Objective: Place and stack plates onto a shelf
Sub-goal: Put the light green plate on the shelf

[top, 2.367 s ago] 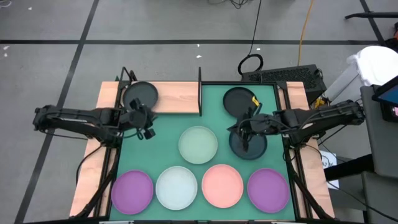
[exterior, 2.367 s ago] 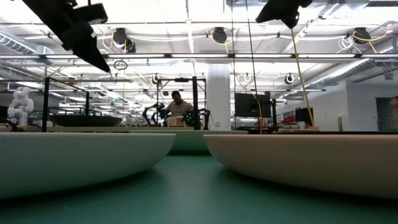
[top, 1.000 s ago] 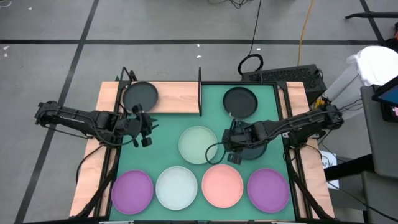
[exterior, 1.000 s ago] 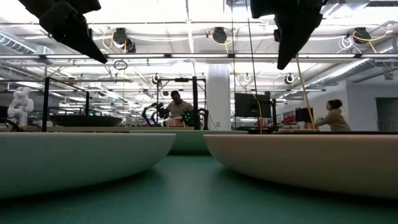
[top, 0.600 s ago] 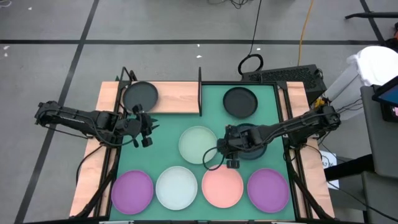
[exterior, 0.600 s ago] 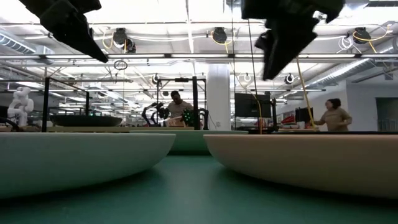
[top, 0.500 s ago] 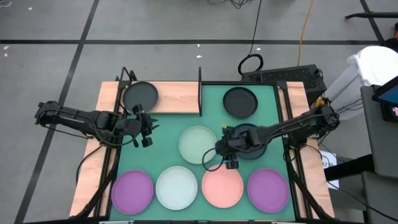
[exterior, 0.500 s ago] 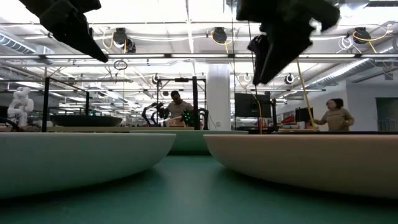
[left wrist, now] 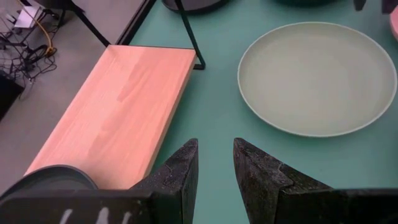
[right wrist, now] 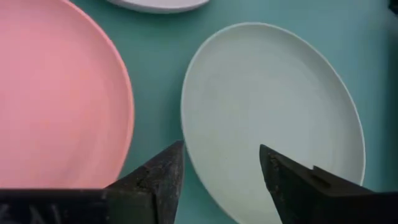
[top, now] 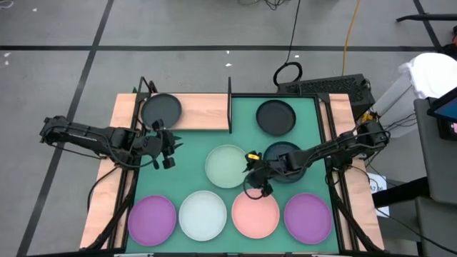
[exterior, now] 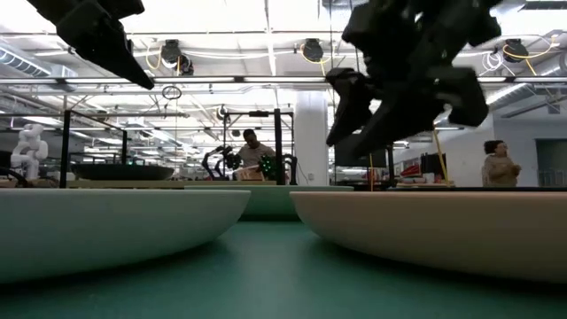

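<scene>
My right gripper [top: 251,173] hovers open and empty over the pale green plate's [top: 227,165] edge nearest the pink plate [top: 255,213]. In the right wrist view, that edge [right wrist: 186,134] lies between my fingers [right wrist: 221,163]. My left gripper [top: 170,148] waits open and empty left of the green plate, in front of the wooden shelf [top: 196,112]. One dark plate [top: 161,109] rests on the shelf's left end. A dark plate [top: 275,117] and a dark teal plate [top: 287,158] lie on the green mat. Two purple plates [top: 151,220] [top: 308,216] and a white-blue plate [top: 203,215] line the near edge.
The shelf's black posts [top: 230,103] stand at its right end, between the board and the mat. The shelf board [left wrist: 118,112] and the green plate [left wrist: 317,78] show ahead of my left gripper [left wrist: 216,155]. A person [exterior: 498,168] stands in the room behind.
My right gripper has gone from above the dark teal plate toward the table's left and a little toward the near edge. It now stands over the pale green plate's edge by the pink plate. No plate has moved.
</scene>
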You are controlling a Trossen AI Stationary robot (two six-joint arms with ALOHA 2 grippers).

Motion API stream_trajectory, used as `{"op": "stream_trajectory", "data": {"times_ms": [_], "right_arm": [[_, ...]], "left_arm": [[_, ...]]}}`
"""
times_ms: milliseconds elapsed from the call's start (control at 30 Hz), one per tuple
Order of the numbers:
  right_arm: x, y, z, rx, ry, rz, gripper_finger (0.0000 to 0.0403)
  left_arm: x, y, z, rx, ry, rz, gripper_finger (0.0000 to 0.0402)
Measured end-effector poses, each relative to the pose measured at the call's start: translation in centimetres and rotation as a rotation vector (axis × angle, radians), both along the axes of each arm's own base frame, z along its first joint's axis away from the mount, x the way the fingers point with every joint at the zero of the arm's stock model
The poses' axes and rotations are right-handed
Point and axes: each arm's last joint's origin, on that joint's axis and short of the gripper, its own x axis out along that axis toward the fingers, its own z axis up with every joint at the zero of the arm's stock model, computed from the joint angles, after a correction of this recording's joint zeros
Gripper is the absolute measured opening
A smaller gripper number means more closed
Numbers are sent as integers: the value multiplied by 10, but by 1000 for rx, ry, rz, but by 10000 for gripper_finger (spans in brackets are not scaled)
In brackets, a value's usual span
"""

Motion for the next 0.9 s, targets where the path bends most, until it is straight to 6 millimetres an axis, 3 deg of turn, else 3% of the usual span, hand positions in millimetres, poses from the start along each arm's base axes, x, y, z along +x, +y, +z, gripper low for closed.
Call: {"op": "stream_trajectory", "data": {"times_ms": [367, 667, 900], "right_arm": [[-4, -2, -7, -60, 15, 76, 185], [6, -1, -28, -99, 27, 116, 185], [9, -7, -29, -100, 22, 103, 168]], "left_arm": [[2, 0, 3, 0, -34, -6, 108], [3, -1, 3, -1, -38, -8, 108], [3, -1, 3, -2, -35, -14, 108]]}}
